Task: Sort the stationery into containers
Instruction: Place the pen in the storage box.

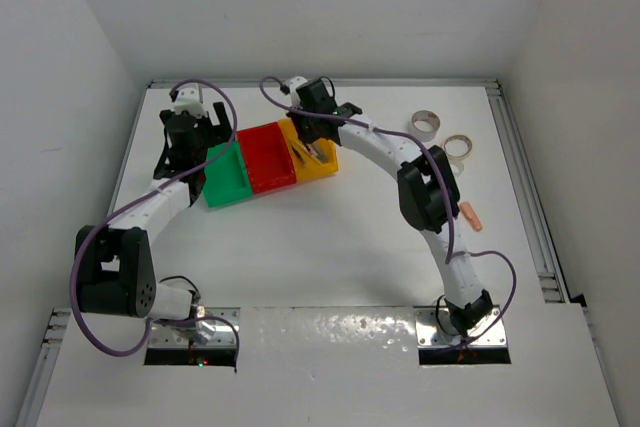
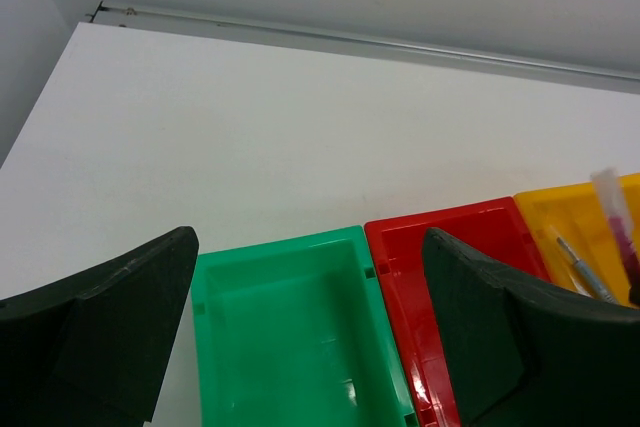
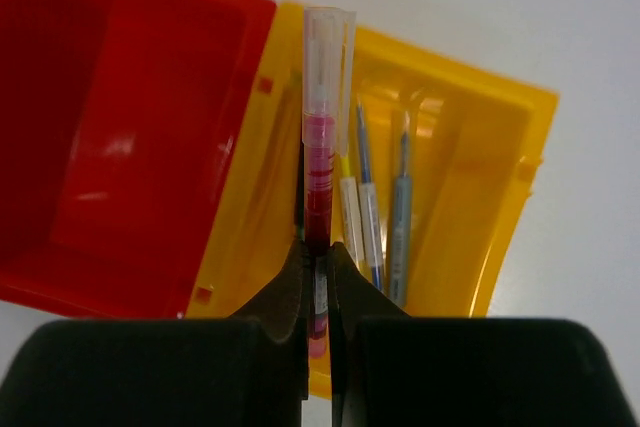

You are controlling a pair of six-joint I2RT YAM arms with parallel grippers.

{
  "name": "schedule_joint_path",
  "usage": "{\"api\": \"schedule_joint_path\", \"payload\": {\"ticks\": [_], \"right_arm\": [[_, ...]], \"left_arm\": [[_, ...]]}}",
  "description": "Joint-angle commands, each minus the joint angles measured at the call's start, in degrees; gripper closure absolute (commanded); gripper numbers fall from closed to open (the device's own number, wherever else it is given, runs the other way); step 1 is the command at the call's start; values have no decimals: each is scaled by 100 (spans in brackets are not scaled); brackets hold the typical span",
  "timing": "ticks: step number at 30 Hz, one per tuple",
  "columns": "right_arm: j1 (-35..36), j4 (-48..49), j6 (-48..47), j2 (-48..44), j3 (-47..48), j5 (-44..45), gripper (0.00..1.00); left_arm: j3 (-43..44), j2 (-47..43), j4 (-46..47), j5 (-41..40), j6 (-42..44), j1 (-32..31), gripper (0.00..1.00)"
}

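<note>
Three joined containers stand at the back of the table: green (image 1: 225, 179), red (image 1: 270, 159) and yellow (image 1: 322, 159). My right gripper (image 3: 318, 252) is shut on a red pen with a clear cap (image 3: 320, 137), held over the yellow bin's (image 3: 500, 197) left side. At least four thin pens (image 3: 372, 212) lie inside that bin. My left gripper (image 2: 310, 247) hangs open over the green bin (image 2: 290, 347), which holds nothing, with nothing between its fingers. The red bin (image 3: 120, 127) also looks bare inside. The held pen (image 2: 615, 222) shows at the right edge of the left wrist view.
Two tape rolls, grey-white (image 1: 426, 124) and tan (image 1: 458, 146), lie at the back right. A short pink stick (image 1: 470, 215) rests beside the right arm's elbow. White walls close in the table on the left, back and right.
</note>
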Motion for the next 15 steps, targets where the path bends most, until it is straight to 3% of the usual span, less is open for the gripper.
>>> {"api": "schedule_joint_path", "payload": {"ticks": [1, 9, 11, 14, 15], "right_arm": [[-24, 308, 5, -162, -170, -43, 100], [-15, 589, -21, -127, -646, -8, 100], [-15, 475, -74, -39, -558, -17, 90], [-15, 308, -74, -21, -365, -8, 59], [-15, 290, -83, -169, -338, -8, 55]], "left_arm": [[80, -109, 199, -35, 6, 87, 8], [71, -74, 296, 35, -29, 96, 8], [54, -74, 322, 44, -20, 87, 8], [54, -109, 305, 27, 15, 96, 8], [45, -100, 305, 9, 24, 87, 8]]}}
